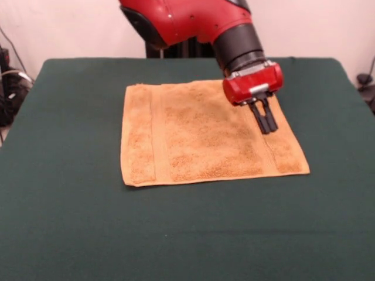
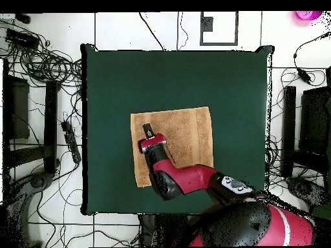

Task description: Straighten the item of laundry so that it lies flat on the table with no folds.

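Observation:
The orange-tan towel lies spread out on the dark green table, with band stripes near its left and right edges in the front view. No fold shows. My gripper hangs over the towel's right band, its two black fingers close together and holding nothing; I cannot tell whether the tips touch the cloth. In the overhead view the towel sits near the table's middle, the gripper is over its left part, and the red arm hides most of the towel's lower edge.
The red and black arm reaches in from the table's bottom edge in the overhead view. Cables and black stands lie on the floor around the table. A pink object sits at the top right.

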Available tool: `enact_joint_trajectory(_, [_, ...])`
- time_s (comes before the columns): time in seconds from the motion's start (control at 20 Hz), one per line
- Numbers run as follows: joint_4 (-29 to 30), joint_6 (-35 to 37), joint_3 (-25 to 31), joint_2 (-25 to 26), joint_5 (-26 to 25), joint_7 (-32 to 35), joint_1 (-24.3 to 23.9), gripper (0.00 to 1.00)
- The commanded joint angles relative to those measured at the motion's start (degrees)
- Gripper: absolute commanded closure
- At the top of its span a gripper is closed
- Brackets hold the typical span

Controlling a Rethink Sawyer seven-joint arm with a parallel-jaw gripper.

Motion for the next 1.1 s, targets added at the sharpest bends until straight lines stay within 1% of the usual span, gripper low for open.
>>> enact_joint_trajectory(0.05, [-0.2, 8.2, 3.6, -2.0, -1.7, 11.8, 0.3, 1.0])
enact_joint_trajectory(0.25, [0.5, 9.3, 2.2, -3.6, -0.5, 10.6, 1.1, 1.0])
enact_joint_trajectory(0.4, [0.6, 11.7, 0.7, -4.9, 0.2, 9.4, 1.7, 1.0])
enact_joint_trajectory(0.65, [2.5, 17.2, -1.2, -9.6, 0.0, 7.4, 1.5, 1.0])
enact_joint_trajectory(0.75, [2.1, 19.8, -2.4, -10.2, -0.4, 6.1, 1.7, 1.0])
enact_joint_trajectory(1.0, [0.0, 24.5, -5.0, -9.5, -1.7, 4.2, 2.1, 1.0])
enact_joint_trajectory(1.1, [-0.7, 27.7, -5.6, -10.0, -2.3, 3.0, 2.3, 1.0])
